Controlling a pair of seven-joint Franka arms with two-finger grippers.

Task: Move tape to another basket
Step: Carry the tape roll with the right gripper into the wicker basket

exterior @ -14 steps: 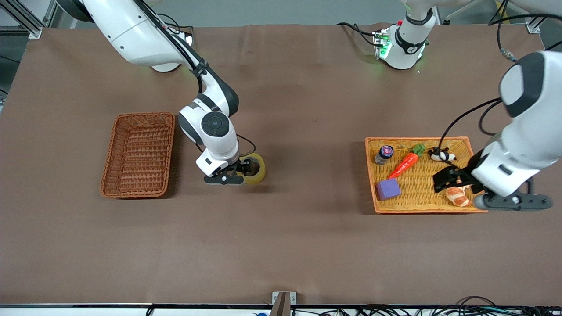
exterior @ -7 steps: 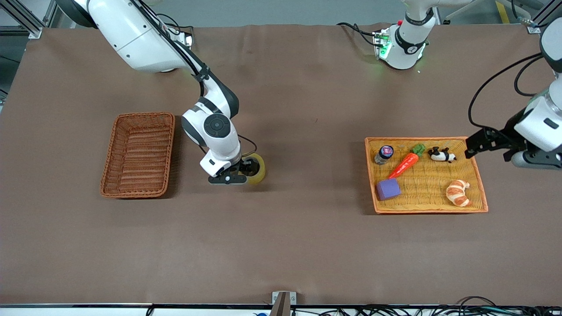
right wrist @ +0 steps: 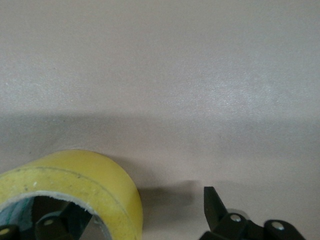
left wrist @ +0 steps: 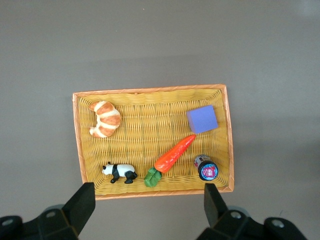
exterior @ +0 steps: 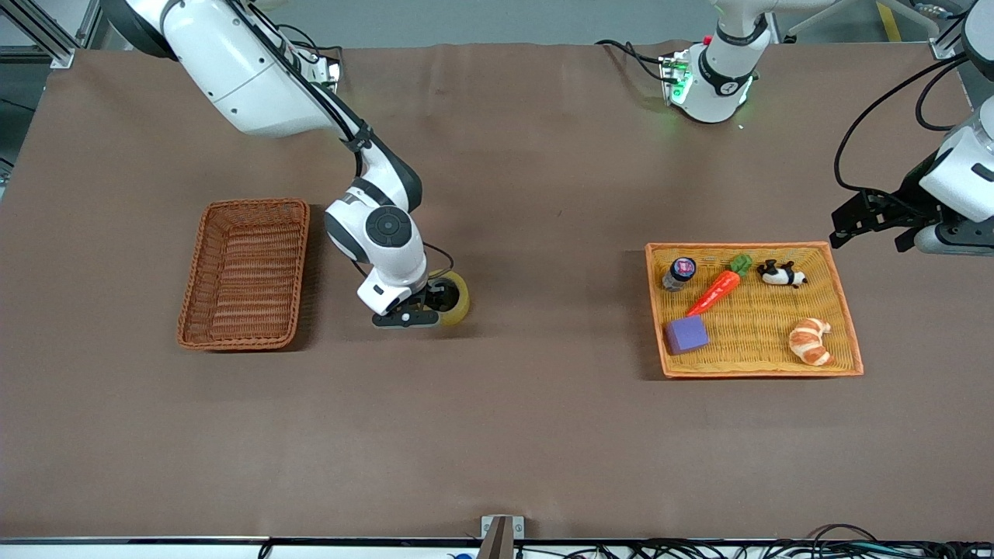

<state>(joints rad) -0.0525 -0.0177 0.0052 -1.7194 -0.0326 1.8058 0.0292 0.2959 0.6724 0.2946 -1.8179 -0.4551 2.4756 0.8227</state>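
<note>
The tape (exterior: pixel 453 297) lay flat on the table (exterior: pixel 543 435), hole upward, between the basket (exterior: pixel 245 272) and the yellow tray (exterior: pixel 850 341). Only the right wrist view revealed the right gripper (right wrist: pixel 135 220) spread wide, one finger (right wrist: pixel 52 225) inside the ring, the other outside. The left gripper (exterior: pixel 866 225) hovered, jaws wide and empty, over the table beside the tray.

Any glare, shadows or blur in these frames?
Front view: even light, soft shadows beside the basket and tray, green base-light glow. Right wrist view: tape close, slightly soft, casting a shadow. Left wrist view: sharp, no glare.
</note>
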